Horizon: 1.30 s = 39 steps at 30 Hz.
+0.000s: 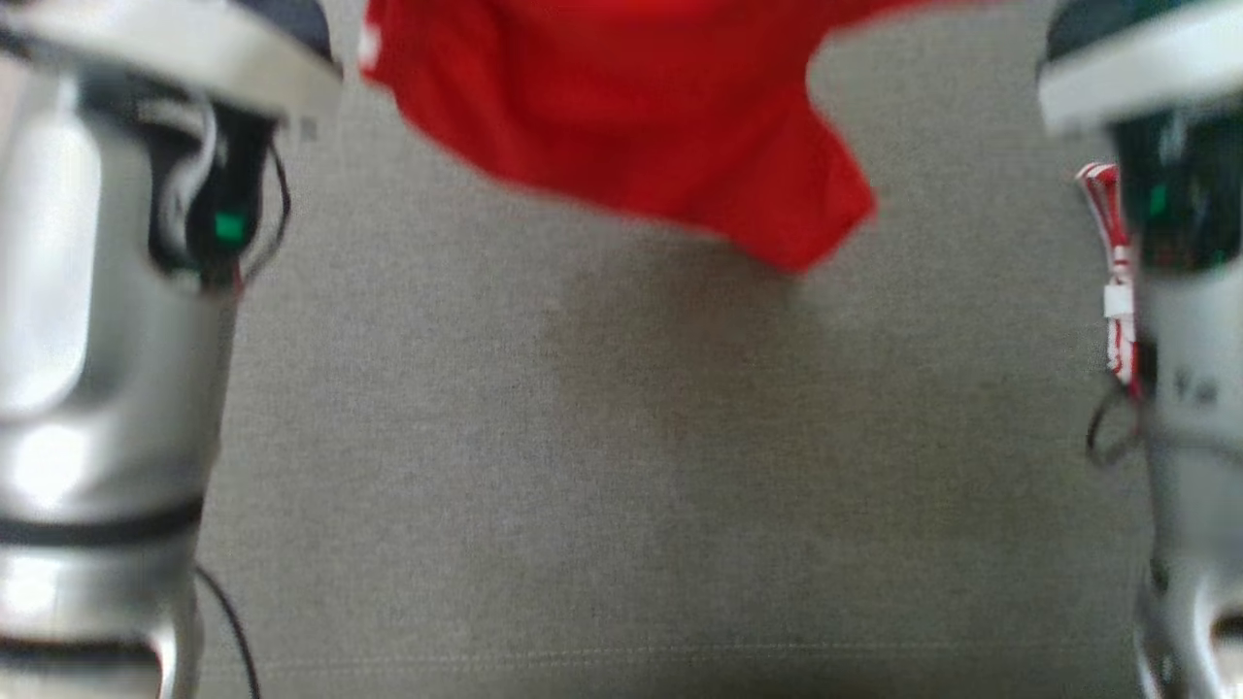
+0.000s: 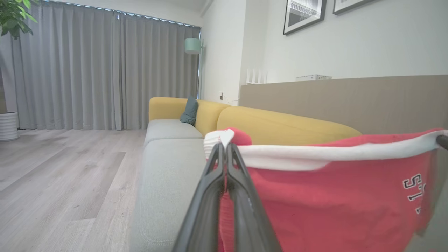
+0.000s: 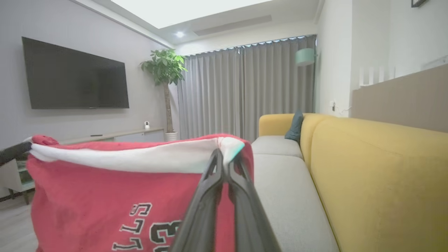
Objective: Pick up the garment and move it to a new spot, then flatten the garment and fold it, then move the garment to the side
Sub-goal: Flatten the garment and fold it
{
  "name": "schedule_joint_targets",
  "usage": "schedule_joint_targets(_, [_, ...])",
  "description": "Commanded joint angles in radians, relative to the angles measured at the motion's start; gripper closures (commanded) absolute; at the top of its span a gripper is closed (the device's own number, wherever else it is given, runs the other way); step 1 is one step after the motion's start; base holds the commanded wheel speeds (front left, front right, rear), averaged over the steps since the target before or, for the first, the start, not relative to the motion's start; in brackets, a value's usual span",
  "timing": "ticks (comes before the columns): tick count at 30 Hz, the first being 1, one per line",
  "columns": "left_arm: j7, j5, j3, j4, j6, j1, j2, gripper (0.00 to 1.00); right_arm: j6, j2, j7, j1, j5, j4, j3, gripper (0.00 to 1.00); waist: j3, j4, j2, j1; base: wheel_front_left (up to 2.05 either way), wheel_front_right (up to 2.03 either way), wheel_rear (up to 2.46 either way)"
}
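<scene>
Red garment (image 2: pixel 332 199) hangs stretched above the grey sofa seat (image 1: pixel 621 466). Your left gripper (image 2: pixel 225 147) and right gripper (image 3: pixel 224 154) each clamp its white band (image 2: pixel 315 155).

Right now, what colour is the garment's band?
White band on the red garment; best in left wrist view.

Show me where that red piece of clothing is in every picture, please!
Head view: the red garment hangs at the top middle.
Left wrist view: red garment at lower right, pinched by the left gripper.
Right wrist view: red garment at lower left, pinched by the right gripper.
Shared landmark: the grey sofa seat, in all three.
</scene>
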Motion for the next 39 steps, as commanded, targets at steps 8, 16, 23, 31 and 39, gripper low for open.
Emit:
schedule_joint_targets(8, [-0.26,0.0,0.041,0.428,-0.059,-0.362,-0.043,1.0,-0.001,0.042,-0.183,-0.446,0.058,0.404,0.095,1.0,0.07,0.0,0.0,0.0,0.0,0.0,0.0])
schedule_joint_targets(16, [-0.295,-0.019,0.041,0.738,-0.08,-0.365,-0.084,1.0,-0.001,0.102,-0.294,-0.483,0.135,0.742,0.219,1.0,0.131,-0.028,0.0,0.0,0.0,0.0,0.0])
schedule_joint_targets(23, [-0.295,-0.044,0.051,0.85,-0.084,-0.222,-0.135,1.0,-0.001,0.119,-0.38,-0.341,0.233,0.896,0.335,1.0,0.175,-0.026,0.0,0.0,0.0,0.0,0.0])
schedule_joint_targets(31, [-0.295,-0.069,0.021,0.759,-0.085,-0.002,-0.162,1.0,-0.001,0.121,-0.427,-0.108,0.312,0.865,0.361,1.0,0.16,-0.011,0.0,0.0,0.0,0.0,0.0])
schedule_joint_targets(39, [-0.295,-0.063,0.009,0.562,-0.085,0.263,-0.141,1.0,-0.001,0.107,-0.429,0.216,0.232,0.637,0.273,1.0,0.101,-0.005,0.0,0.0,0.0,0.0,0.0])
